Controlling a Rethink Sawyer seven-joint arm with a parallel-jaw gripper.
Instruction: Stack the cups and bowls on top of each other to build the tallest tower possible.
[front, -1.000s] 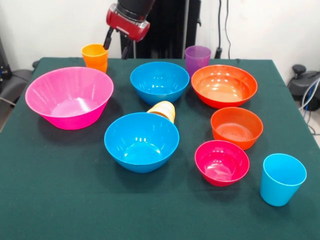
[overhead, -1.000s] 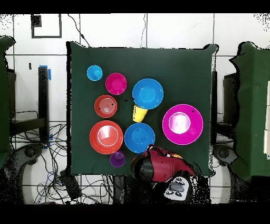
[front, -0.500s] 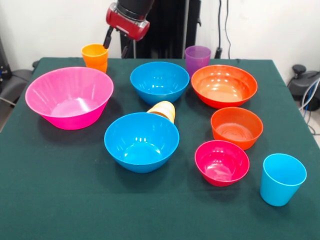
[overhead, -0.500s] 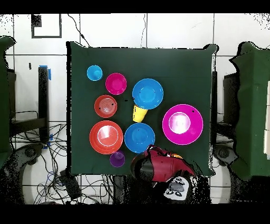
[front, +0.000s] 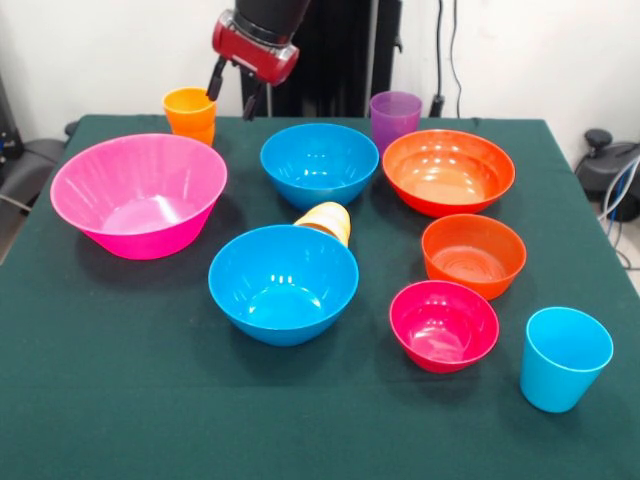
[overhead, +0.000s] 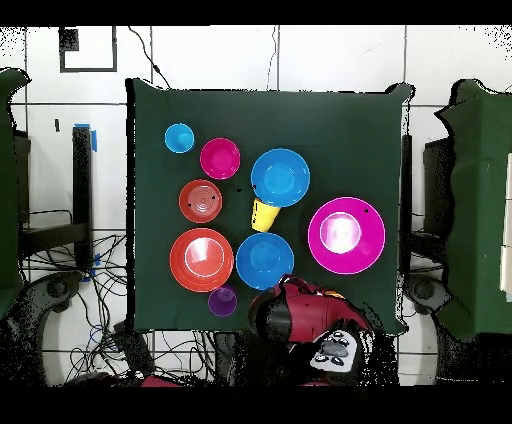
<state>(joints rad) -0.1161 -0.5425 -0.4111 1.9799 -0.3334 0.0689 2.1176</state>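
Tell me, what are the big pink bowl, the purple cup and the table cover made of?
The big pink bowl looks like glossy plastic: light glints on its smooth inside. The purple cup seems see-through plastic, as its walls let light pass. The table cover looks like matte green cloth, without shine.

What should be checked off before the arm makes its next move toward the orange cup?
1. Gripper above the table's far edge, beside the orange cup: ok.
2. Jaws spread, nothing between them: ok.
3. Orange cup upright and apart from the pink bowl: ok.
4. Yellow-orange cup upright: not ok, it lies on its side between the two blue bowls.
5. Any tower begun: not ok, nothing stacked.
6. Gripper centred over the orange cup: not ok.
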